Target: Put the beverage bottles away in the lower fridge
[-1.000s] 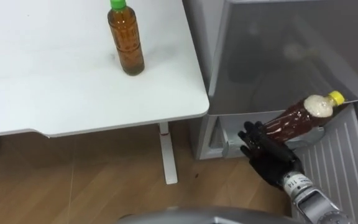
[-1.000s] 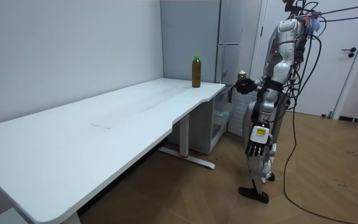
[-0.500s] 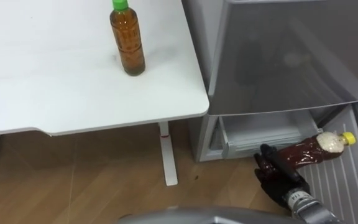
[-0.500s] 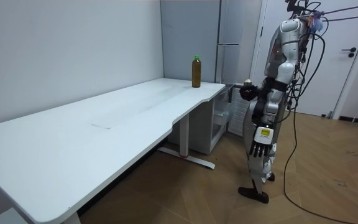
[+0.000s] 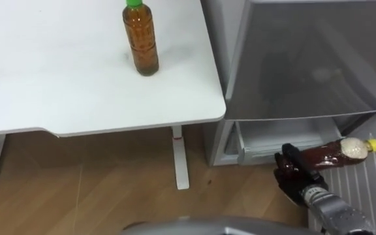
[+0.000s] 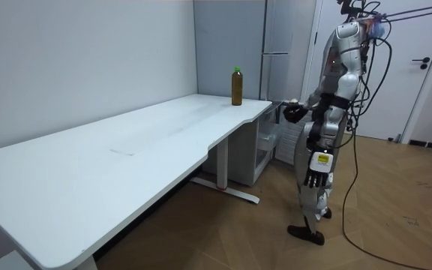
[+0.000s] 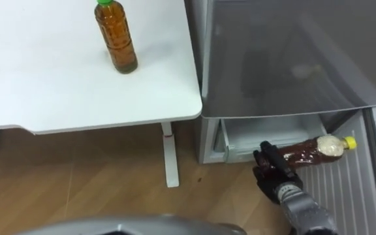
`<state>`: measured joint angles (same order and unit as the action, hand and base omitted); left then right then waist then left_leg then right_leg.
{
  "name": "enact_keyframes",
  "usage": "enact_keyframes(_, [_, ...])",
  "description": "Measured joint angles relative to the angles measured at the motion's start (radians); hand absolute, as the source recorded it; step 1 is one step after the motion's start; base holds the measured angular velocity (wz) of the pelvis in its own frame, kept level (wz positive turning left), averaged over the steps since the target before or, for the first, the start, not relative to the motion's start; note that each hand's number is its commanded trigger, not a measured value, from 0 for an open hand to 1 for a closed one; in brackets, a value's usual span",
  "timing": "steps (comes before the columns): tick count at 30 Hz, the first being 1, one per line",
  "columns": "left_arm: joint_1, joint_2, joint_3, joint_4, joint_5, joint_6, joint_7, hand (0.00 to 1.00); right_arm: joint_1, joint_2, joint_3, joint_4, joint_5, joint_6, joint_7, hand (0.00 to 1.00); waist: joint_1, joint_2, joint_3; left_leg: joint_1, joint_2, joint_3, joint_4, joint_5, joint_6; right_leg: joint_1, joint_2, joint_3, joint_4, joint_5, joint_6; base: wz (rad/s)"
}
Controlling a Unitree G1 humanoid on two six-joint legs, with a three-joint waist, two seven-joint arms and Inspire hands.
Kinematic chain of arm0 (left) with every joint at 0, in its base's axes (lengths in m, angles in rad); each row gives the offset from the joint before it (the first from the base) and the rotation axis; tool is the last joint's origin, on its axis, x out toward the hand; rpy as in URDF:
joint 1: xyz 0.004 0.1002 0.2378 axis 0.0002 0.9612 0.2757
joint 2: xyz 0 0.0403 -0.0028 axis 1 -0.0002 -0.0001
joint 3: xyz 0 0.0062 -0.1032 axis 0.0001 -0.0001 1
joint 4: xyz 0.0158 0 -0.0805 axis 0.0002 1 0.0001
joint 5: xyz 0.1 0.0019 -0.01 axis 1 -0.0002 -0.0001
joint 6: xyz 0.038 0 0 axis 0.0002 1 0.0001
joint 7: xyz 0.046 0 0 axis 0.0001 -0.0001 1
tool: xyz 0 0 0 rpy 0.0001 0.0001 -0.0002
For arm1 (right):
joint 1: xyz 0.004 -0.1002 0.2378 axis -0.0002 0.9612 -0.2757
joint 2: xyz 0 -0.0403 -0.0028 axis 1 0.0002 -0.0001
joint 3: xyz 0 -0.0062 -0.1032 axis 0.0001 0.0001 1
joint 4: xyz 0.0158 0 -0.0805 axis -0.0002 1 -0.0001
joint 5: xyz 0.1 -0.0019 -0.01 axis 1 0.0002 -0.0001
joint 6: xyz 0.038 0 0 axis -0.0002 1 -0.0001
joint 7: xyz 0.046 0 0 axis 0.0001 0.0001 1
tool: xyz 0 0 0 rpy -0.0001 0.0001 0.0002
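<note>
A brown drink bottle with a yellow cap [image 5: 335, 153] lies nearly level in my right hand [image 5: 291, 176], whose fingers are curled round its lower half. It hangs just in front of the open lower fridge compartment [image 5: 273, 134], cap pointing right. A second brown bottle with a green cap [image 5: 141, 40] stands upright on the white table [image 5: 57, 85], near its right edge. In the room view I stand facing the fridge [image 6: 276, 45]; my left hand [image 6: 311, 180] hangs by my side with relaxed fingers.
The grey upper fridge door [image 5: 305, 59] is closed above the open compartment. The lower door [image 5: 364, 189], ribbed inside, stands open at the right. The table's white leg [image 5: 180, 160] stands on the wood floor left of the fridge.
My right hand has lowered the yellow-capped bottle from in front of the upper door to the level of the lower compartment. The view has shifted slightly.
</note>
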<state>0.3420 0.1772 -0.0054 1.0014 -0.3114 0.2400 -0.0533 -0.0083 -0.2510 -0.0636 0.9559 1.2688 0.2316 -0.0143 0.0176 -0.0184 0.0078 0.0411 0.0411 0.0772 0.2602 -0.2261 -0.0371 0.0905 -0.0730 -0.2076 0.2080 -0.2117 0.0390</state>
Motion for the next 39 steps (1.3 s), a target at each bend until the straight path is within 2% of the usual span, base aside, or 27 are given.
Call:
enact_keyframes(3, [-0.037,0.005,-0.008,0.015,0.002,0.004,-0.004,0.0,-0.101,-0.022,0.0,0.07,0.0,0.0,-0.001,1.0,-0.004,0.005,0.0046,-0.077,0.0,-0.008,0.034,0.001,0.002,-0.075,-0.005,-0.006,0.041,-0.001,-0.003,0.08])
enact_keyframes(4, [-0.067,0.011,-0.018,0.024,-0.001,0.005,-0.004,0.0,-0.156,-0.03,0.0,0.11,-0.002,0.0,-0.001,1.0,-0.006,0.005,0.0064,-0.117,0.0,-0.01,0.054,0.002,0.004,-0.115,-0.008,-0.005,0.064,-0.003,-0.005,0.0])
enact_keyframes(6, [-0.126,0.02,-0.023,0.057,-0.001,0.007,0.001,0.0,-0.267,-0.044,-0.001,0.184,-0.01,-0.004,0.004,1.0,-0.008,0.006,0.0134,-0.21,0.001,-0.015,0.107,0.003,0.004,-0.204,-0.017,-0.008,0.128,-0.008,-0.012,0.02])
enact_keyframes(7, [-0.147,0.026,-0.031,0.072,-0.001,0.006,0.003,0.0,-0.293,-0.046,-0.001,0.204,-0.008,-0.009,0.006,1.0,-0.006,0.004,0.0182,-0.233,0.002,-0.017,0.122,0.003,0.004,-0.229,-0.018,-0.008,0.144,-0.009,-0.013,0.07])
enact_keyframes(8, [-0.189,0.037,-0.045,0.109,-0.001,0.002,0.004,0.0,-0.33,-0.046,-0.001,0.238,-0.011,-0.018,0.007,1.0,0.004,-0.005,0.0237,-0.276,0.003,-0.025,0.141,0.004,0.006,-0.277,-0.02,-0.01,0.176,-0.011,-0.017,0.05])
enact_keyframes(9, [-0.231,0.047,-0.065,0.135,-0.002,-0.002,0.007,0.0,-0.351,-0.051,0.001,0.251,-0.011,-0.022,0.008,1.0,0.021,-0.014,0.0295,-0.326,0.003,-0.028,0.172,0.004,0.007,-0.329,-0.024,-0.01,0.215,-0.015,-0.023,0.08])
enact_keyframes(12, [-0.297,0.06,-0.138,0.138,-0.002,-0.009,0.035,0.0,-0.399,-0.064,0.014,0.28,-0.009,-0.026,0.013,1.0,0.047,-0.016,0.0326,-0.47,0.003,-0.037,0.266,0.001,0.012,-0.469,-0.036,-0.01,0.312,-0.028,-0.031,0.06])
enact_keyframes(14, [-0.334,0.063,-0.158,0.139,-0.007,-0.013,0.057,0.0,-0.428,-0.065,0.028,0.31,-0.007,-0.027,0.015,1.0,0.055,-0.017,0.0358,-0.55,-0.002,-0.047,0.317,-0.001,0.017,-0.551,-0.046,-0.01,0.376,-0.042,-0.037,0.1])
enact_keyframes(16, [-0.377,0.068,-0.156,0.141,-0.057,-0.037,0.083,0.0,-0.447,-0.069,0.049,0.332,-0.022,-0.028,0.016,1.0,0.077,-0.027,0.0419,-0.629,-0.004,-0.043,0.392,-0.013,0.023,-0.639,-0.061,0.005,0.467,-0.076,-0.043,0.08])
enact_keyframes(17, [-0.4,0.067,-0.155,0.145,-0.083,-0.061,0.094,0.0,-0.452,-0.072,0.051,0.331,-0.041,-0.028,0.016,1.0,0.09,-0.031,0.0446,-0.682,-0.007,-0.044,0.438,-0.023,0.023,-0.698,-0.071,0.01,0.531,-0.097,-0.043,0.0])
enact_keyframes(18, [-0.414,0.067,-0.155,0.145,-0.09,-0.074,0.097,0.0,-0.454,-0.075,0.051,0.331,-0.045,-0.028,0.016,1.0,0.097,-0.032,0.0448,-0.708,-0.007,-0.046,0.464,-0.029,0.021,-0.725,-0.073,0.012,0.559,-0.106,-0.04,0.05])
enact_keyframes(20, [-0.46,0.067,-0.157,0.146,-0.115,-0.113,0.111,0.0,-0.482,-0.08,0.054,0.331,-0.044,-0.028,0.006,1.0,0.1,-0.034,0.0464,-0.8,-0.016,-0.05,0.54,-0.039,0.017,-0.82,-0.098,0.013,0.655,-0.129,-0.054,0.1])
enact_keyframes(23, [-0.467,0.067,-0.159,0.125,-0.181,-0.137,0.118,0.0,-0.513,-0.11,0.081,0.328,-0.033,-0.032,-0.005,1.0,0.102,-0.035,0.0466,-0.887,-0.02,-0.043,0.617,-0.046,0.026,-0.916,-0.121,0.022,0.746,-0.14,-0.068,0.02])
enact_keyframes(26, [-0.471,0.069,-0.163,0.117,-0.228,-0.139,0.144,0.0,-0.541,-0.151,0.087,0.328,-0.008,-0.047,-0.032,1.0,0.118,-0.036,0.0466,-0.97,-0.018,-0.037,0.683,-0.05,0.033,-1.005,-0.12,0.043,0.811,-0.14,-0.068,-0.04])
enact_keyframes(32, [-0.427,0.087,-0.176,0.118,-0.236,-0.138,0.174,0.0,-0.608,-0.213,0.102,0.326,-0.004,-0.067,-0.068,1.0,0.137,-0.037,0.046,-1.117,-0.017,-0.027,0.842,-0.096,0.042,-1.162,-0.122,0.084,0.959,-0.162,-0.069,-0.11])
enact_keyframes(34, [-0.411,0.092,-0.188,0.117,-0.23,-0.138,0.181,0.0,-0.61,-0.222,0.121,0.325,0.007,-0.08,-0.073,1.0,0.14,-0.037,0.0457,-1.144,-0.017,-0.025,0.878,-0.108,0.043,-1.189,-0.12,0.096,0.993,-0.172,-0.063,0.0])
enact_keyframes(39, [-0.395,0.109,-0.206,0.113,-0.227,-0.137,0.18,0.0,-0.621,-0.232,0.13,0.323,0.017,-0.086,-0.088,1.0,0.15,-0.037,0.0451,-1.206,-0.02,-0.022,0.959,-0.129,0.054,-1.247,-0.136,0.105,1.075,-0.2,-0.059,0.07])
